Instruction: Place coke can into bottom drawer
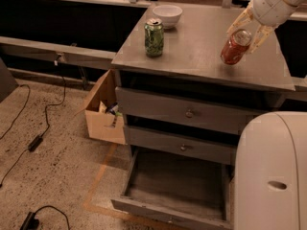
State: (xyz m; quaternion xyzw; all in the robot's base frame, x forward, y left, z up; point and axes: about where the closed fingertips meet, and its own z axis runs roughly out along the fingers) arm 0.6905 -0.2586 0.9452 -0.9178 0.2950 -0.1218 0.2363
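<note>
The coke can [234,48], red-orange with a silver top, hangs tilted just above the right part of the cabinet top [192,56]. My gripper [243,34] comes in from the upper right and is shut on the can's upper end, with pale fingers [238,21] on either side of it. The bottom drawer [172,188] is pulled open below, a wide shallow grey tray with nothing in it. It lies well below and to the left of the can.
A green can [154,37] and a white bowl [167,14] stand on the cabinet top's left part. The two upper drawers [189,113] are shut. A cardboard box [101,115] sits left of the cabinet. Cables lie on the floor. My white body [273,176] fills the lower right.
</note>
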